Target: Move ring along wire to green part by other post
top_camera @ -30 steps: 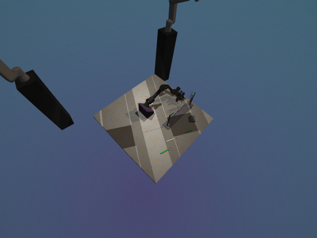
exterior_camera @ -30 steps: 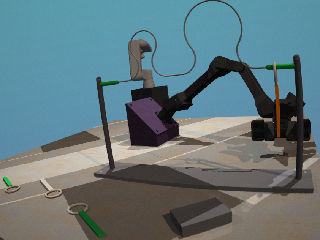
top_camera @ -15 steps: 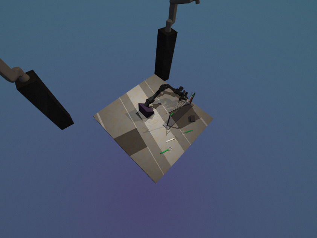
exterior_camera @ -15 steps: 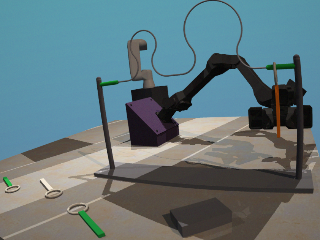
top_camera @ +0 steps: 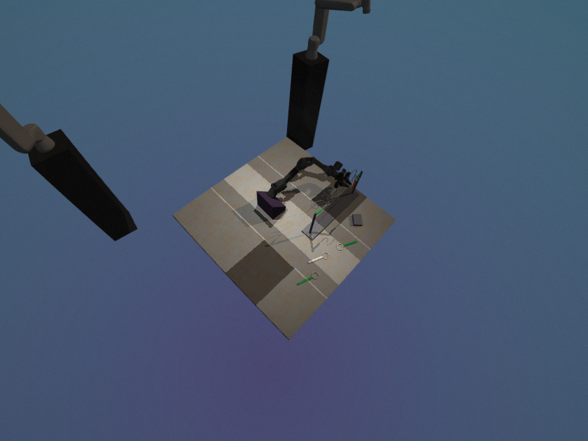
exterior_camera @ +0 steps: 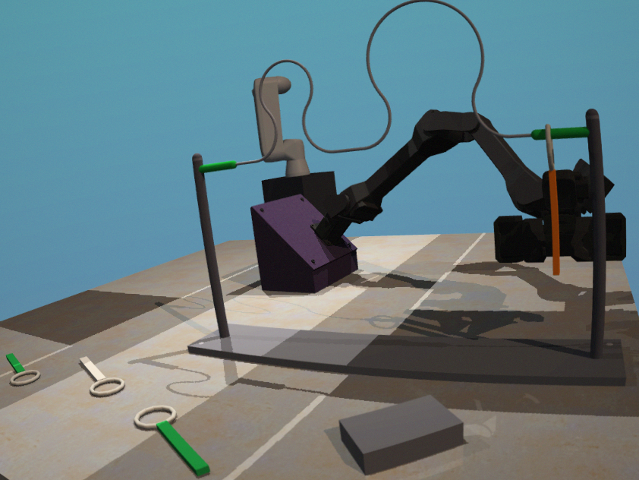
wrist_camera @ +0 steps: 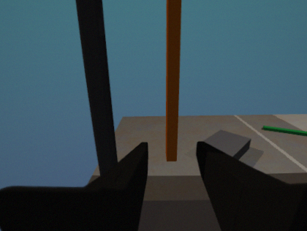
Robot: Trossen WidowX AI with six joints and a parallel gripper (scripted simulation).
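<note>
The ring (exterior_camera: pixel 547 130) hangs on the green part (top_camera: pixel 359 175) (exterior_camera: pixel 570 132) beside the near post (top_camera: pixel 360 172) (exterior_camera: pixel 597 232) (wrist_camera: pixel 96 91), its orange handle (top_camera: pixel 354 182) (exterior_camera: pixel 555 222) (wrist_camera: pixel 172 91) straight ahead of the gripper (top_camera: pixel 350 183) (exterior_camera: pixel 559 237) (wrist_camera: pixel 172 148), the only hand here. The fingers stand apart, partly open, holding nothing. In the wrist view the handle lines up with their gap; it looks a little beyond the tips, though the depth is hard to settle. Its long axis runs upright, ring end up, free end down near tip level. A short straight advance, then closing, seems right; drifting sideways could bump the post. Farther off, past the thin grey wire (exterior_camera: pixel 483 56), lie the other green part (top_camera: pixel 319 211) (exterior_camera: pixel 218 166) and the other post (top_camera: pixel 313 225) (exterior_camera: pixel 210 247).
</note>
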